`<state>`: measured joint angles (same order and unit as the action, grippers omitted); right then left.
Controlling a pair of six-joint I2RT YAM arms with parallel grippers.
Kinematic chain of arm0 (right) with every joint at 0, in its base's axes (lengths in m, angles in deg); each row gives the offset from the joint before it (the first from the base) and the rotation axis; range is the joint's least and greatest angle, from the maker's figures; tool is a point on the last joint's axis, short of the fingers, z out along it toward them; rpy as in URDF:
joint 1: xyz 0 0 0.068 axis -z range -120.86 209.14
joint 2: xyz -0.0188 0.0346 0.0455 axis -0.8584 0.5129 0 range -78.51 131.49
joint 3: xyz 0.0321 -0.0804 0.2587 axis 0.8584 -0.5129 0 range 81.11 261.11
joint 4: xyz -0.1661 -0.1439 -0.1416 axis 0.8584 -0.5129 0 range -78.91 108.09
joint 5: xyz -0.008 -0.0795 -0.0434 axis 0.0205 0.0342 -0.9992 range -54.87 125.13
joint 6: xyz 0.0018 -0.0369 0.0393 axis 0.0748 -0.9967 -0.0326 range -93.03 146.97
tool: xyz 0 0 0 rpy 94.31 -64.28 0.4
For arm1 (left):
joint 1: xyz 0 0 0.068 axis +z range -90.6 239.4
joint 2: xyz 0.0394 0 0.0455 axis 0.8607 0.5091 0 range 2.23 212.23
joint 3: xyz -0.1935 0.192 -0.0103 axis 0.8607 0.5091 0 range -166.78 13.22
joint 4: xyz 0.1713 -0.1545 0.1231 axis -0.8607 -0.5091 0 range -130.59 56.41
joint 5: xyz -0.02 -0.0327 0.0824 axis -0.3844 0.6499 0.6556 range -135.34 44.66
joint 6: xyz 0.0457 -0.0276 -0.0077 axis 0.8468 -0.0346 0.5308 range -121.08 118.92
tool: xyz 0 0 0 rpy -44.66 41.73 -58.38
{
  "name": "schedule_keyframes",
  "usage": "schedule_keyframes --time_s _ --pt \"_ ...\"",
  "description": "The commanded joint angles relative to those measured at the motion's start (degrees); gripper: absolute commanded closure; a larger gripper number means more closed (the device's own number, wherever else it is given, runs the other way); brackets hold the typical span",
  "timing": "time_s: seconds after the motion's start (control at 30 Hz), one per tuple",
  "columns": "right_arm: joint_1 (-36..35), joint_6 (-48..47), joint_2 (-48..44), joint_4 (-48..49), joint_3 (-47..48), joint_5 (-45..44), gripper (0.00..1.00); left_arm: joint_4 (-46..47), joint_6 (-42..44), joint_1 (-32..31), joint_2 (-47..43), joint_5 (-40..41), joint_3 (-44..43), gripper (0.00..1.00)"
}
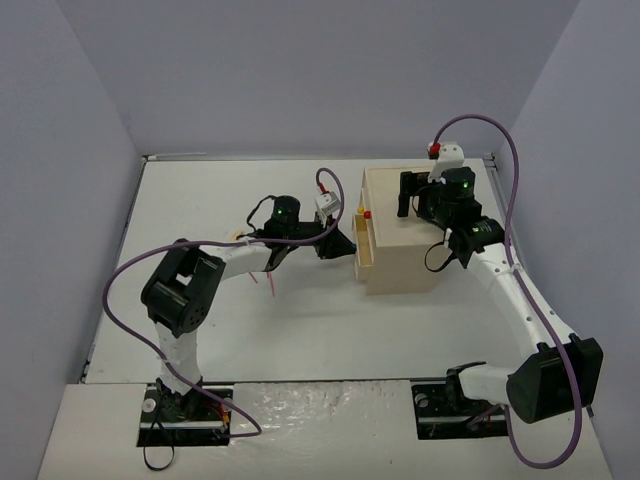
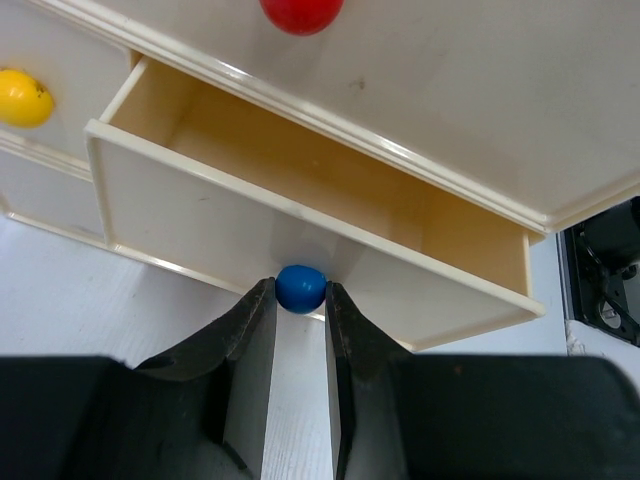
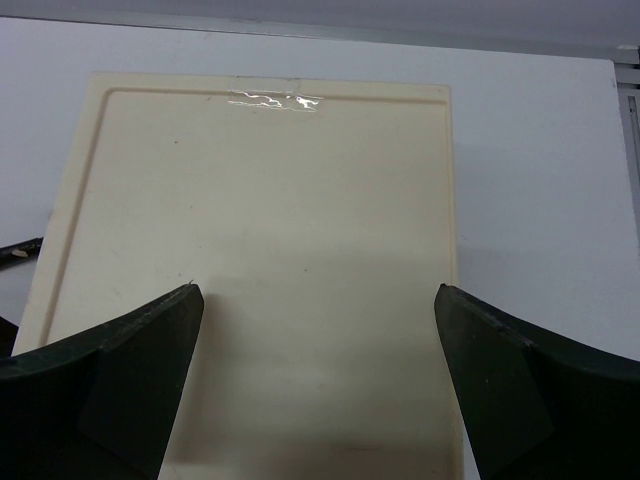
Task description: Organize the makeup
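Makeup: shows only as thin pink pencils (image 1: 270,284) on the table (image 1: 300,330), partly under the left arm. Drawer box (image 1: 405,225): stands right of centre on the table, one drawer (image 2: 300,185) pulled out toward the left arm. Right gripper (image 3: 318,292): hangs over the box top, jaws spread wide, gripping nothing. Left gripper (image 2: 299,300): pinches the blue knob (image 2: 300,286) of the open drawer, jaws nearly together. Red knob (image 2: 300,12), yellow knob (image 2: 22,97): sit on neighbouring fronts.

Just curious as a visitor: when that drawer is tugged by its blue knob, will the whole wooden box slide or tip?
It seems likelier to slide than tip: the box looks broad-based and sits on a smooth white table. The round, glossy blue knob might slip from the left gripper pinching it.
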<state>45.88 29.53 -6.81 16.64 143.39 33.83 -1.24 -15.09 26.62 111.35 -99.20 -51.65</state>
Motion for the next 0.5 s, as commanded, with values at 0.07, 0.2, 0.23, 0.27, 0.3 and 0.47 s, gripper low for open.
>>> schedule_keyframes --time_s 0.07,0.2,0.23,0.27,0.3,0.47 --pt "1.48 -0.1 1.74 -1.53 0.38 -9.72 0.0 -0.67 2.2 3.77 -7.0 -2.33 2.71 1.0" --pt "1.68 -0.24 1.76 -1.86 0.7 -10.64 0.0 -3.47 4.29 4.09 -8.29 -2.1 4.05 1.0" --pt "1.74 -0.27 1.66 -1.89 0.74 -10.76 0.0 -3.63 4.5 4.13 -8.51 -2.03 4.51 1.0" --pt "1.75 -0.28 1.6 -1.89 0.73 -10.82 0.0 -3.71 4.72 4.14 -8.58 -2.02 5.04 1.0" --pt "1.93 -0.34 1.54 -1.89 0.67 -10.82 0.0 -4.0 5.12 4.25 -8.64 -1.91 5.39 1.0" --pt "2.09 -0.54 1.33 -1.98 0.57 -10.56 0.0 -5.03 5.86 5.39 -8.41 -1.77 6.52 1.0"
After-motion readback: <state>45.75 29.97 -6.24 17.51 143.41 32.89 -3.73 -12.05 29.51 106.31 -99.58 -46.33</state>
